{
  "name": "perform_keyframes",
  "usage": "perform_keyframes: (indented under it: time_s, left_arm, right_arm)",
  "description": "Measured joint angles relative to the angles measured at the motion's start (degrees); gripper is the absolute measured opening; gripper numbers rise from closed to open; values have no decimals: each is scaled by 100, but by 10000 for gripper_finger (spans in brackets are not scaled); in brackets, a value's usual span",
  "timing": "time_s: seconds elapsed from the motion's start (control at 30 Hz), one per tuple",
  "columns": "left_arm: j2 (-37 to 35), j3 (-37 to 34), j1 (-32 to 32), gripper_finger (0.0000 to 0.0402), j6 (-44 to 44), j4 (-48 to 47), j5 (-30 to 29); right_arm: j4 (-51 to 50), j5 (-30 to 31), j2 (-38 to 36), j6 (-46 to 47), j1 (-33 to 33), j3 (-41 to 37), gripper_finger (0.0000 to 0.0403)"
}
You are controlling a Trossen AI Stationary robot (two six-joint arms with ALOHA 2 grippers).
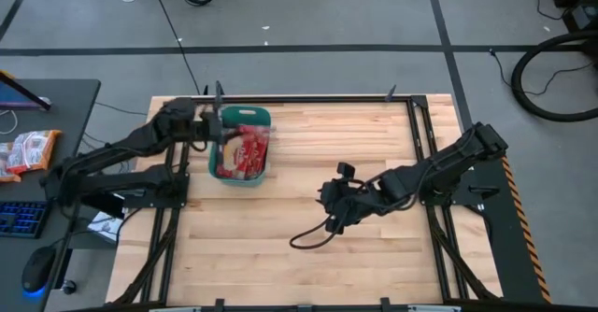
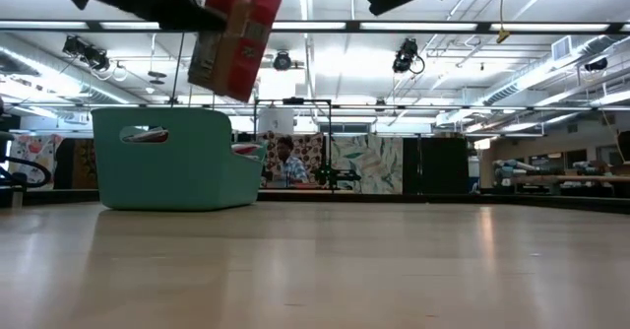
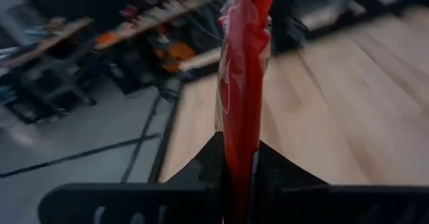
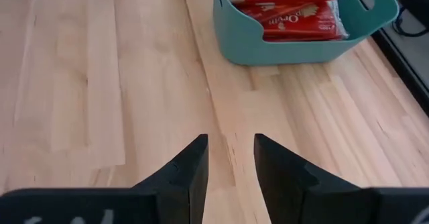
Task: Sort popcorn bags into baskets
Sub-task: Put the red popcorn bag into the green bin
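Observation:
My left gripper (image 1: 218, 125) is above the teal basket (image 1: 217, 167) near the table's far left corner, shut on a red popcorn bag (image 2: 234, 38). In the low view that bag hangs high over the basket (image 2: 177, 162). More red bags (image 4: 288, 16) lie flat inside the basket (image 4: 301, 49). My right gripper (image 4: 230, 158) is open over bare wood in the table's middle (image 1: 330, 206), some way right of the basket, touching nothing. My left gripper pinches the popcorn bag between its two fingers (image 3: 204, 167) at one edge (image 3: 239, 160), and the bag runs edge-on away from the fingers. In the low view the fingers reach it level from the left. The bag is lifted clear, tilted, above the basket.
A black cable (image 1: 313, 235) loops above the wood near my right gripper. Paler orange-and-white snack packets (image 1: 28, 151), a keyboard and a mouse sit on the side desk to the left. A black rail (image 1: 308, 97) lines the far edge. A person (image 2: 286, 162) is far behind the table.

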Motion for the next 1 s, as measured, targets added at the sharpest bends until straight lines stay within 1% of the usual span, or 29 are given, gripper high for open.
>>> perform_keyframes:
  time_s: [0.07,0.13,0.3,0.37,0.47,0.53,0.57,0.63,0.73,0.8,0.9,0.97,1.0]
  left_arm:
    - [-88,-222,215,40,-488,470,14]
    - [-90,-366,320,40,-817,623,31]
    - [-86,-420,257,41,-772,716,122]
    - [-84,-420,194,41,-450,585,-107]
    - [-79,-422,140,42,434,314,-533]
    - [-77,-422,111,42,1145,30,-647]
    - [-75,-422,81,42,1366,-68,-661]
    - [-77,-422,1,42,1599,-150,-767]
    - [-81,-422,-155,42,1732,-380,-1110]
    - [-155,-422,-289,42,2164,-628,-1355]
    - [-283,-420,-544,43,2668,-924,-1930]
    - [-337,-419,-687,43,2719,-998,-2287]
    - [-346,-413,-745,43,2723,-1067,-2374]
  right_arm:
    - [9,18,-15,-4,13,0,125]
    - [18,54,-40,-13,27,0,125]
    - [16,23,-50,-46,28,0,125]
    - [18,-6,-50,-46,28,0,125]
    - [18,-13,-50,-61,42,0,125]
    - [16,-22,-50,-63,44,0,125]
    - [18,-22,-50,-63,44,0,125]
    - [30,-20,-50,-63,42,0,125]
    - [35,-22,-50,-25,44,0,125]
    - [35,-23,-50,-11,44,0,125]
    - [44,-24,-50,-2,46,0,125]
    - [44,-24,-50,-8,48,0,125]
    - [45,-24,-50,-15,48,0,125]
